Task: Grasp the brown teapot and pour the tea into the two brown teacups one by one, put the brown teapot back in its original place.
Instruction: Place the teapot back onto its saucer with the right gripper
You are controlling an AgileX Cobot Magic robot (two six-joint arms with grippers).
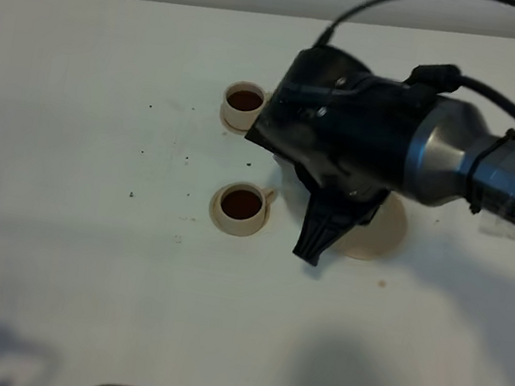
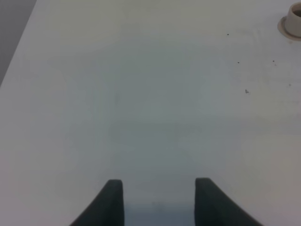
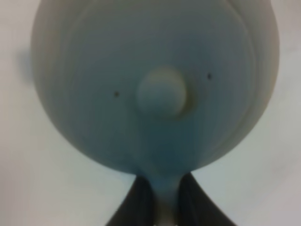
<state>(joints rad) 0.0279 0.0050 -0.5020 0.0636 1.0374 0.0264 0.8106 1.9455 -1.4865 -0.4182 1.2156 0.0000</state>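
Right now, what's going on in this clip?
The right gripper is shut on the handle of the teapot, seen from above in its wrist view. In the high view the arm hides the pot itself and hangs over the big saucer. Both cups, the far one and the near one, already hold dark tea, so pouring looks done. The left gripper is open and empty over the bare table.

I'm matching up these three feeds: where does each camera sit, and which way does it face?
Exterior high: overhead, facing down at the table, two filled cups, saucer; right arm shows.
Left wrist: behind the open left gripper, facing bare table; shares one cup with overhead.
Right wrist: behind the right gripper, shut on the teapot handle.
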